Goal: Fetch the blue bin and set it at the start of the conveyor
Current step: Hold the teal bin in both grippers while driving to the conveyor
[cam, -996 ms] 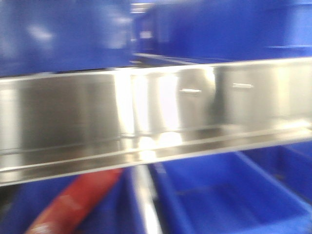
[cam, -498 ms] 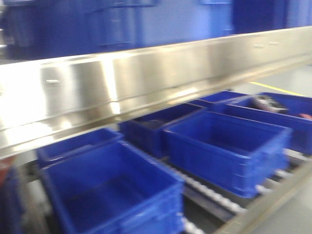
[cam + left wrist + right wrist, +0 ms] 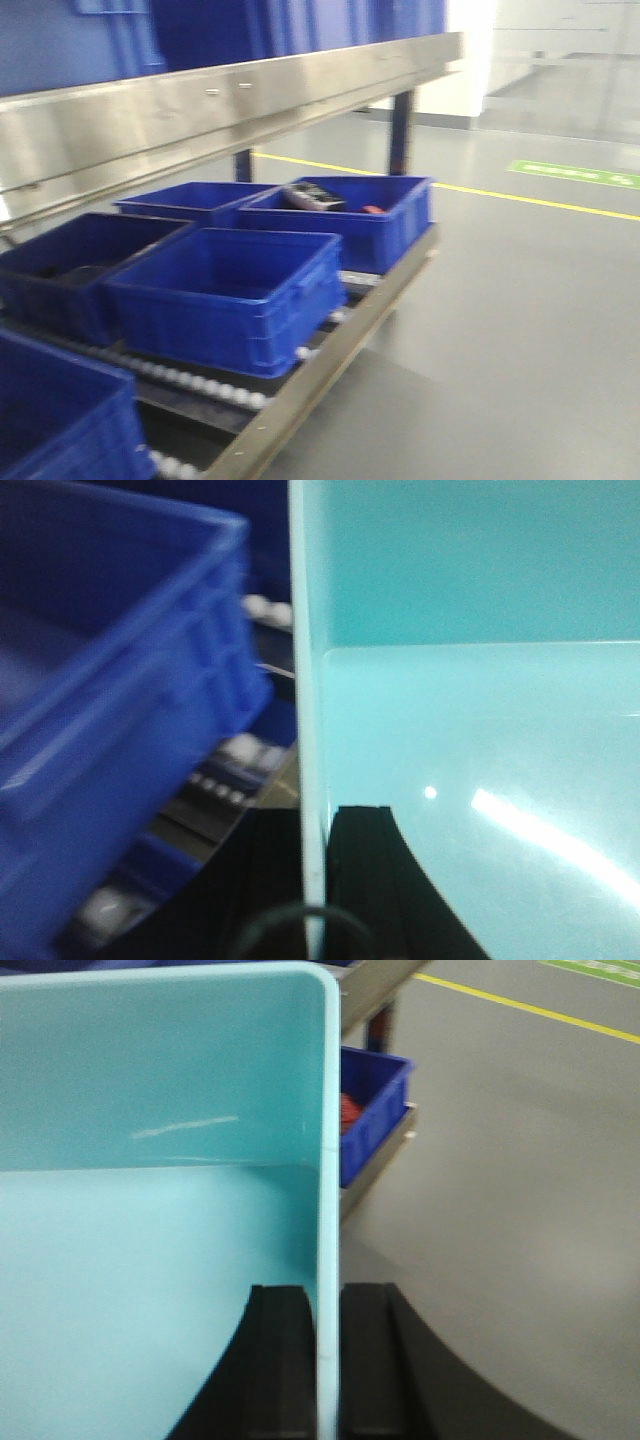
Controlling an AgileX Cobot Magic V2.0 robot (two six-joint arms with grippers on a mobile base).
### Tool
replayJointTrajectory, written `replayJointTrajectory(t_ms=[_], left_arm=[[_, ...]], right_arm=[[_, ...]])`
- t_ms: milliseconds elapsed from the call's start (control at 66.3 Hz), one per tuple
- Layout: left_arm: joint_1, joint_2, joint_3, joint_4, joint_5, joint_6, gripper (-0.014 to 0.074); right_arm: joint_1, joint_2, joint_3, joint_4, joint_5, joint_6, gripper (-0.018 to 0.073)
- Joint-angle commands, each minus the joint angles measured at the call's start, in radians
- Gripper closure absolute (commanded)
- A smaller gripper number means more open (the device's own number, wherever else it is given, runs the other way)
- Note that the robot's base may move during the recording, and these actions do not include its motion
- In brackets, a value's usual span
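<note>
The blue bin [image 3: 480,740], a pale cyan tub, fills both wrist views; it also shows in the right wrist view [image 3: 150,1240]. My left gripper [image 3: 313,880] is shut on its left wall, one black finger [image 3: 365,870] inside and one outside. My right gripper [image 3: 327,1360] is shut on its right wall, one black finger [image 3: 280,1360] inside and the other outside. The bin is held off the ground between both arms. It is not in the front view. The conveyor start is out of view.
A roller rack with several dark royal-blue crates [image 3: 225,295] stands at the left under a stainless-steel shelf rail [image 3: 200,110]. A dark blue crate [image 3: 100,710] is close to the bin's left side. Grey floor [image 3: 500,330] with a yellow line [image 3: 520,197] spreads to the right.
The front view has swung right and away from the rack: the steel rail moved from filling the picture to the upper left, and the open floor has come into sight.
</note>
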Motion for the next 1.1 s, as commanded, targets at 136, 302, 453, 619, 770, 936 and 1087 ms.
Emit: replayJointTrajectory(t_ms=[136,302,453,619,770,936,1087], left_arm=[[-0.007,-0.003,-0.011,0.014,-0.042,0.003,0.0707],[-0.007,-0.003,-0.011,0.014,-0.042,0.003,0.0707],[-0.007,-0.003,-0.011,0.014,-0.042,0.003,0.0707],[-0.007,-0.003,-0.011,0.014,-0.042,0.003,0.0707],[-0.007,-0.003,-0.011,0.016,-0.042,0.003,0.0707],[-0.007,-0.003,-0.011,0.016,-0.042,0.003,0.0707],[-0.007,-0.003,-0.011,0.016,-0.042,0.003,0.0707]], right_arm=[[0.005,-0.008,-0.015,-0.003,-0.038,-0.003,0.0721],[0.005,-0.008,-0.015,-0.003,-0.038,-0.003,0.0721],[0.005,-0.008,-0.015,-0.003,-0.038,-0.003,0.0721],[0.005,-0.008,-0.015,0.004,-0.034,-0.003,0.0721],[0.005,-0.008,-0.015,0.065,0.017,-0.003,0.0721],[0.005,-0.008,-0.015,0.072,0.021,-0.003,0.0721],[0.005,-0.008,-0.015,0.072,0.021,-0.003,0.0721]])
